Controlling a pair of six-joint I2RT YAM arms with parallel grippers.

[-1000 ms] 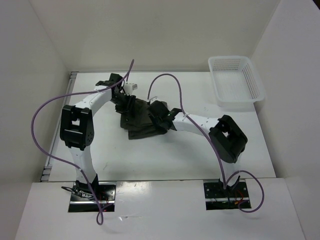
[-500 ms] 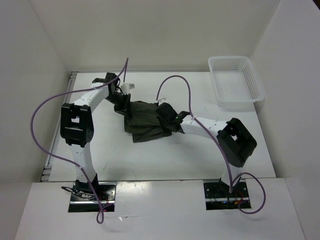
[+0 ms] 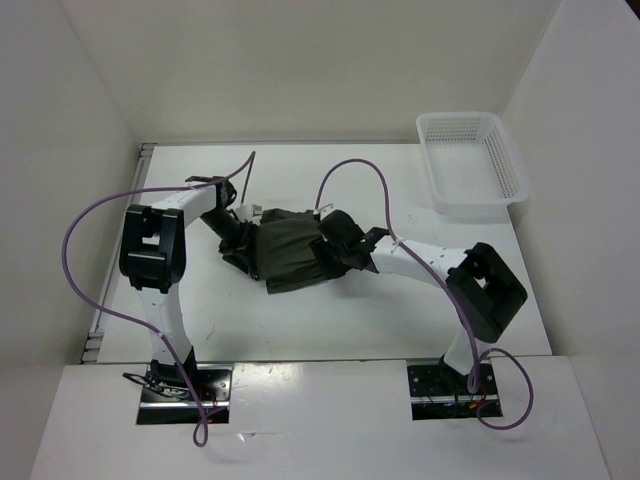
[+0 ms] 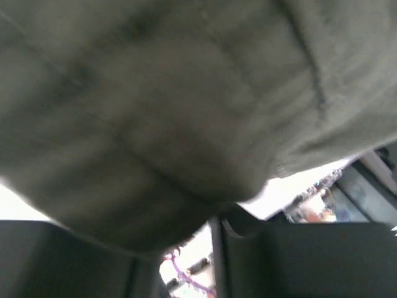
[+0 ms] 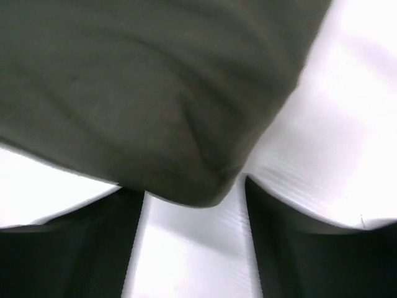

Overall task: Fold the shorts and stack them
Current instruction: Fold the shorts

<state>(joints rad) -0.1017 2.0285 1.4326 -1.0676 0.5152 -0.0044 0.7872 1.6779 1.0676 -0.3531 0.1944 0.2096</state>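
Observation:
The dark olive shorts (image 3: 288, 252) lie bunched and folded on the white table, mid-left. My left gripper (image 3: 240, 245) is at their left edge and my right gripper (image 3: 335, 242) is at their right edge. In the left wrist view the cloth (image 4: 186, 93) fills the upper frame and drapes over the tips of the left gripper (image 4: 177, 231), whose jaws stand apart. In the right wrist view a rounded fold of the shorts (image 5: 155, 105) sits just past the right gripper (image 5: 195, 202); its jaws are wide apart with bare table between them.
A white mesh basket (image 3: 470, 165) stands at the back right of the table (image 3: 400, 310). White walls close in the left, back and right sides. Purple cables loop above both arms.
Both arms swung toward the near side. The shorts now lie flatter on the table, shifted slightly nearer.

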